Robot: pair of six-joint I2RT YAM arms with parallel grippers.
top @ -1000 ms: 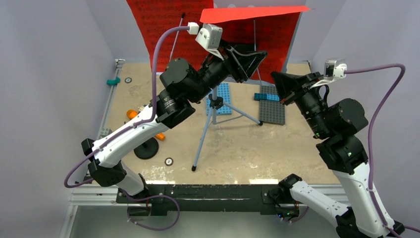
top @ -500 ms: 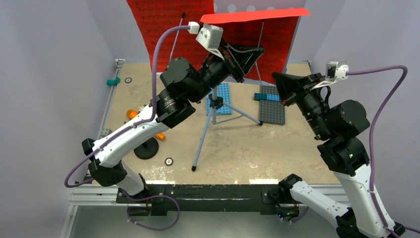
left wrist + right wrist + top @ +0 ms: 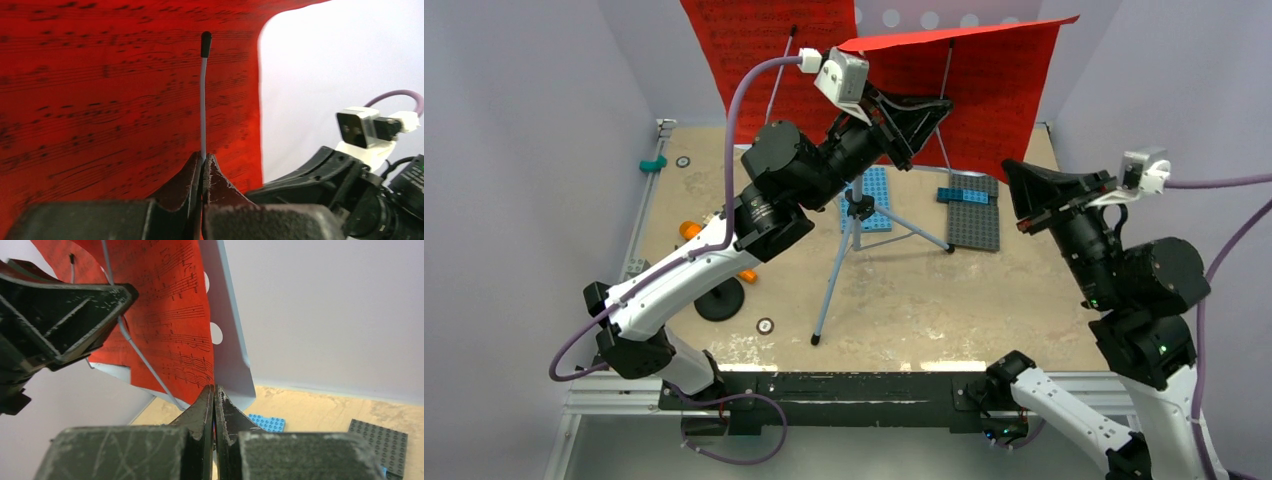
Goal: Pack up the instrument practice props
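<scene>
The pale-blue music stand (image 3: 854, 240) rises on grey tripod legs mid-table. Its perforated plate (image 3: 227, 340) backs the red sheet-music pages (image 3: 984, 90). My left gripper (image 3: 939, 105) is shut on the stand's thin page-holder wire (image 3: 203, 100), which has a black tip. My right gripper (image 3: 1014, 180) is shut on the lower corner of the right-hand red page (image 3: 170, 315), with its fingertips (image 3: 206, 395) pinching the paper. Another red page (image 3: 769, 50) hangs at the back left. The orange toy microphone (image 3: 689, 230) lies at the left on its black round base (image 3: 719, 300), partly hidden under my left arm.
A blue studded plate (image 3: 876, 200) and a grey studded plate (image 3: 974, 215) with a small blue brick (image 3: 964, 196) lie behind the tripod. A teal piece (image 3: 654, 162) and two small discs (image 3: 765, 325) sit at the left. Pale walls enclose the table.
My left gripper has shut on the stand's wire. My right arm has drawn back to the right with the page corner, and the red page's right side has been pulled farther right.
</scene>
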